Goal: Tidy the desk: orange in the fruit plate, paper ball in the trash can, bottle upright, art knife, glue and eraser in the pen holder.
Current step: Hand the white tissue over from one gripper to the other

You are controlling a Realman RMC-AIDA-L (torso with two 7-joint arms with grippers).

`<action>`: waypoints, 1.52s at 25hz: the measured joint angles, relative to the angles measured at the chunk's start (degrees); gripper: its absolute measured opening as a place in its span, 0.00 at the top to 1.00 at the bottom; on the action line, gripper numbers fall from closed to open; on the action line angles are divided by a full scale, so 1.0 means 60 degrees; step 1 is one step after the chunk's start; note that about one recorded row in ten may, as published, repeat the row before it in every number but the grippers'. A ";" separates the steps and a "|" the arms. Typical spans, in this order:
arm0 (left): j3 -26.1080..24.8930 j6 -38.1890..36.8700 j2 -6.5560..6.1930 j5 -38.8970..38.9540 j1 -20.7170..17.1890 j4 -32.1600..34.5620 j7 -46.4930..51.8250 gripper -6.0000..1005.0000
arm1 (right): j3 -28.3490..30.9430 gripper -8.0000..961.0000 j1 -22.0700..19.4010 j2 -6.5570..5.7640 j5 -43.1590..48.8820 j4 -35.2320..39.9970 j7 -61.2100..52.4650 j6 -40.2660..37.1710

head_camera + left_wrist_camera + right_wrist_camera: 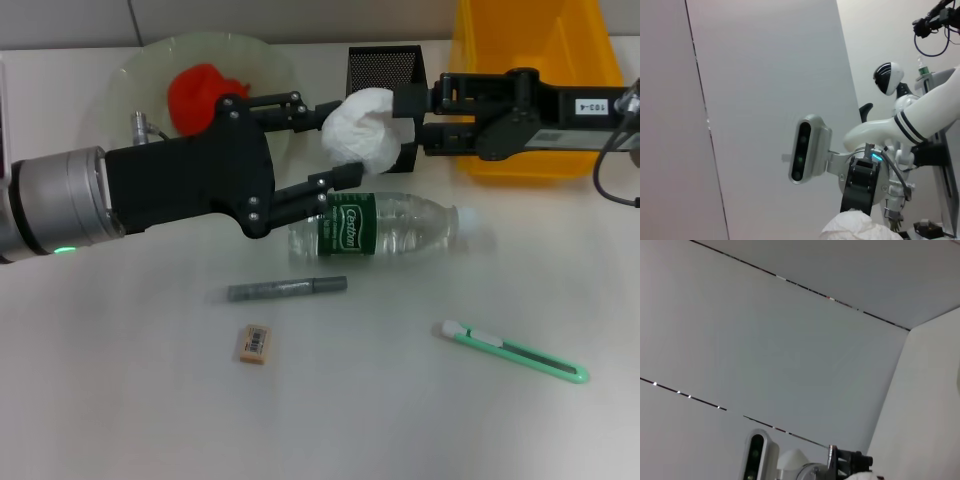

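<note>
The paper ball (363, 125) hangs above the desk (120, 400), in front of the pen holder (385, 68) – the left gripper pinches it from the left, the right gripper is open beside it. The bottle (385, 226) lies flat below; the orange (200, 95) is on the plate (130, 75)

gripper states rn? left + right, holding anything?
Left tool: closed, fingers on either side of the paper ball, clamped on it.
Right tool: open beside the paper ball, above the desk near the pen holder.
</note>
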State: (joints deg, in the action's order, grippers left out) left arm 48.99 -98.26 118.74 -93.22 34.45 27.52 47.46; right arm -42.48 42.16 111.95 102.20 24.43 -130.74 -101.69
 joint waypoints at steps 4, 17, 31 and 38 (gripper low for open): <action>0.0044 0.0076 0.0009 0.0011 0.0044 -0.0003 -0.0010 0.49 | -0.0125 0.28 0.0073 0.0077 0.0016 -0.0011 0.0010 0.0166; 0.0053 0.0129 0.0026 0.0024 0.0121 -0.0003 -0.0016 0.50 | -0.0159 0.28 0.0113 0.0296 -0.0016 -0.0030 0.0022 0.0188; 0.0053 0.0138 0.0030 0.0024 0.0132 -0.0115 -0.0015 0.51 | -0.0121 0.29 0.0045 0.0287 0.0004 -0.0029 -0.0113 0.0213; 0.0053 0.0141 0.0036 0.0023 0.0132 -0.0135 -0.0015 0.52 | -0.0152 0.44 0.0043 0.0258 0.0030 -0.0029 -0.0178 0.0234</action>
State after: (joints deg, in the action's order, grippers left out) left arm 49.31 -97.41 118.95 -93.08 35.24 26.71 47.37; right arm -43.39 42.42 113.49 102.39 24.26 -131.81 -100.28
